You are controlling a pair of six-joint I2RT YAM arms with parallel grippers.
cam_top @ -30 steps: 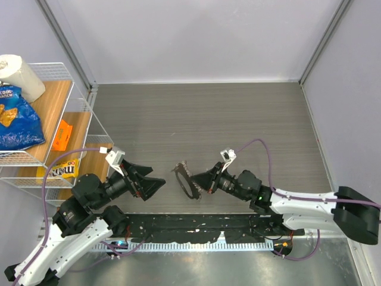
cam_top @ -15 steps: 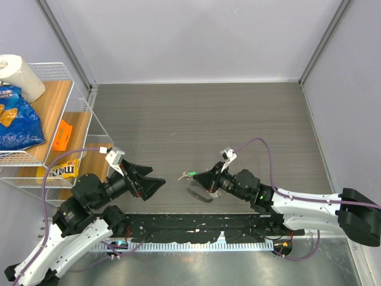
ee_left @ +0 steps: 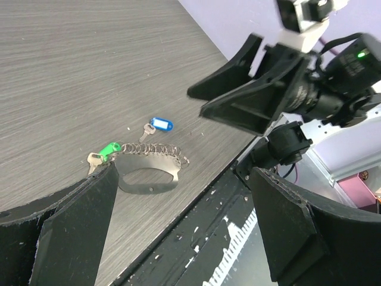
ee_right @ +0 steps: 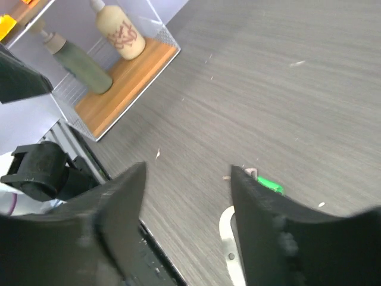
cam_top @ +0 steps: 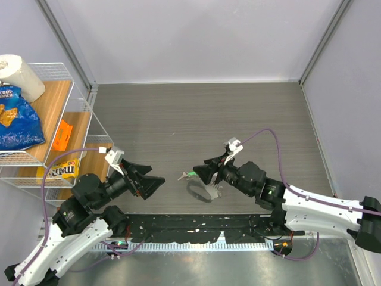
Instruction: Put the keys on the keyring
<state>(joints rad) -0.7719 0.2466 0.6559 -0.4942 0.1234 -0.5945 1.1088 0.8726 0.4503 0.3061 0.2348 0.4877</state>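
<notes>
The grey-beige looped strap [ee_left: 143, 187] lies flat on the dark wood-grain desk [cam_top: 196, 113], just below and ahead of the right claw [cam_top: 201, 170] and apart from it. Its thin silver chain and ring [ee_left: 156, 149] run along the strap's upper edge. The silver key with the green plastic head [ee_left: 108, 149] lies at the end of the chain farther from the right claw. The silver key with the blue plastic tag [ee_left: 159, 124] lies just beside the chain, on the side nearer that claw. Whether either key is threaded on the ring cannot be made out. The right claw hangs above the desk with its jaws apart and nothing between them. In its own wrist view one finger hides most of the strap, leaving only a curved piece and the green head, and from overhead the blue tag is hidden by the right claw. The left claw [cam_top: 158, 176] faces the right claw from across the keys, spread wide and empty. Well beyond it, on the side away from the right claw, stands a white wire rack with wooden shelves [cam_top: 89, 110]. The rack holds a white paper towel roll [cam_top: 18, 74], a blue chip bag [cam_top: 18, 119], an orange packet [cam_top: 61, 135] and a yellow candy bag [cam_top: 59, 171]. A beige bottle [ee_right: 119, 33] and a grey-green bottle [ee_right: 80, 62] stand on a lower shelf.
</notes>
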